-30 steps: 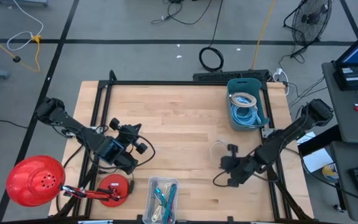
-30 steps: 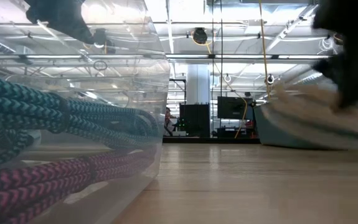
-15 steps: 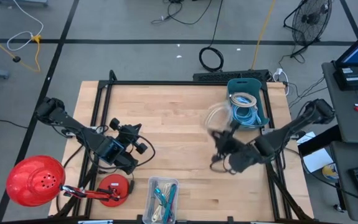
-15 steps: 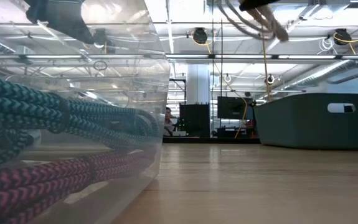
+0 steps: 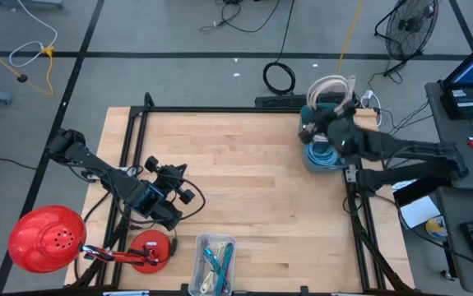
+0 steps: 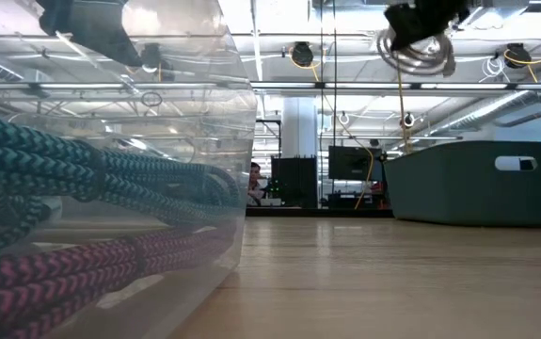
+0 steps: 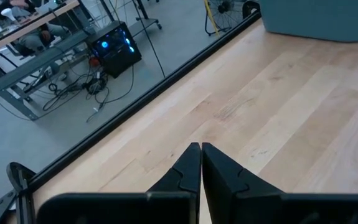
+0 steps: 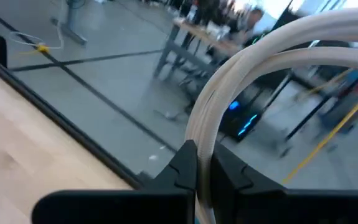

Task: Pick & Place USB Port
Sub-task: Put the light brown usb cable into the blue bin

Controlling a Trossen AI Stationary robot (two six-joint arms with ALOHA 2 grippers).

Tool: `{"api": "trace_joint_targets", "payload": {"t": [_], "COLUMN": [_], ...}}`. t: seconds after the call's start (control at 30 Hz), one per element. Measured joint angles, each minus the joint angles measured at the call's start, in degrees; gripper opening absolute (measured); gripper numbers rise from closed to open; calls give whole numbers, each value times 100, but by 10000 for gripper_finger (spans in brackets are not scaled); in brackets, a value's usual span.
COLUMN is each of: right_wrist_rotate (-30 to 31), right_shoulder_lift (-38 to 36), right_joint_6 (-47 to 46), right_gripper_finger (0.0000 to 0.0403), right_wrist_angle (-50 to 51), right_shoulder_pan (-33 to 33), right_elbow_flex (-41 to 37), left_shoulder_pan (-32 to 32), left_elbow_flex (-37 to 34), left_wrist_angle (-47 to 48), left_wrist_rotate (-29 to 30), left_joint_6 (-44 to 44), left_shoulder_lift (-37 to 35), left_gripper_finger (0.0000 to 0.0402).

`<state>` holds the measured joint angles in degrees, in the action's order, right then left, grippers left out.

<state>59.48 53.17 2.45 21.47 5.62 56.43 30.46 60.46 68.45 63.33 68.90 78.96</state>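
A coiled white USB cable (image 5: 332, 85) is in the air over the far end of the grey-blue bin (image 5: 347, 154), which stands at the table's far right and holds blue and white cables. My right gripper (image 5: 322, 123) is shut on the coil, and the low view shows the gripper (image 6: 427, 13) high up with the coil (image 6: 421, 53) below it. My left gripper (image 5: 188, 196) waits shut over the near-left part of the table, fingertips together (image 7: 200, 149), touching nothing. My right gripper pinches several strands of the white coil (image 8: 205, 152) between its two fingers (image 8: 185, 163). The coil is lifted clear of the table and the bin. In the low view its loops hang just below the fingers.
A clear box of braided cables (image 5: 214, 263) sits at the near edge and fills the left of the low view (image 6: 91, 217). A red lamp (image 5: 45, 238) and its red base (image 5: 150, 251) lie at the near-left corner. Bare wood (image 5: 244, 164) spans the table's middle.
My right gripper, shut on the white coil throughout, rose from the table's right-middle and swung toward the far edge until it stood above the bin. The coil went with it, lifted clear of the table.
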Motion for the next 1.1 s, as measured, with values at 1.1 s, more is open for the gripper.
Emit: {"api": "trace_joint_targets", "payload": {"t": [1.1], "right_wrist_rotate": [-4836], "right_shoulder_lift": [-482], "right_joint_6": [-1820], "right_gripper_finger": [8], "right_wrist_angle": [2136], "right_shoulder_pan": [2090], "right_elbow_flex": [-1625], "left_shoulder_pan": [0], "left_elbow_flex": [-1], "left_wrist_angle": [-2], "left_wrist_rotate": [-2], "left_joint_6": [-16], "left_shoulder_lift": [4], "left_gripper_finger": [19]}}
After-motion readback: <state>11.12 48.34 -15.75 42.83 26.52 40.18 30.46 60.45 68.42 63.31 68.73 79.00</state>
